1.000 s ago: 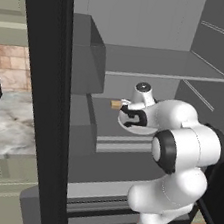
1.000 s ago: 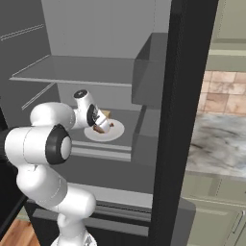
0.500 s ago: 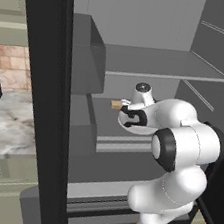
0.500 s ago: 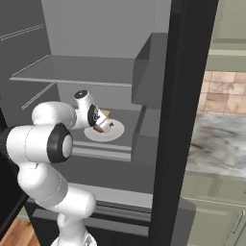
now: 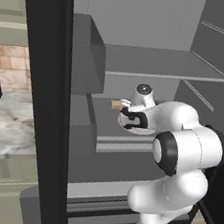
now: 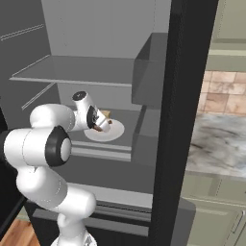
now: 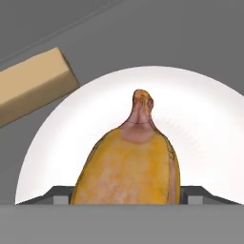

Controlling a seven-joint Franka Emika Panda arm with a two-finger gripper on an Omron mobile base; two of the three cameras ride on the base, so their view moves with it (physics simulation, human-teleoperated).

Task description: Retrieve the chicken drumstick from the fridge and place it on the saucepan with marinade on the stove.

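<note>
Drumstick, i.e. the chicken drumstick (image 7: 128, 167), on white plate (image 7: 205, 124) inside fridge (image 5: 141, 62); end effector (image 7: 126, 193) fingers flank it, grip unclear; tan block (image 7: 33, 86) beside plate.

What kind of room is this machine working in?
It looks like a home kitchen, computer-drawn. The arm reaches into an open black fridge with pale grey shelves, where a chicken drumstick lies on a white plate. Beside the fridge are a marble-look counter and a brick-tiled wall.
</note>
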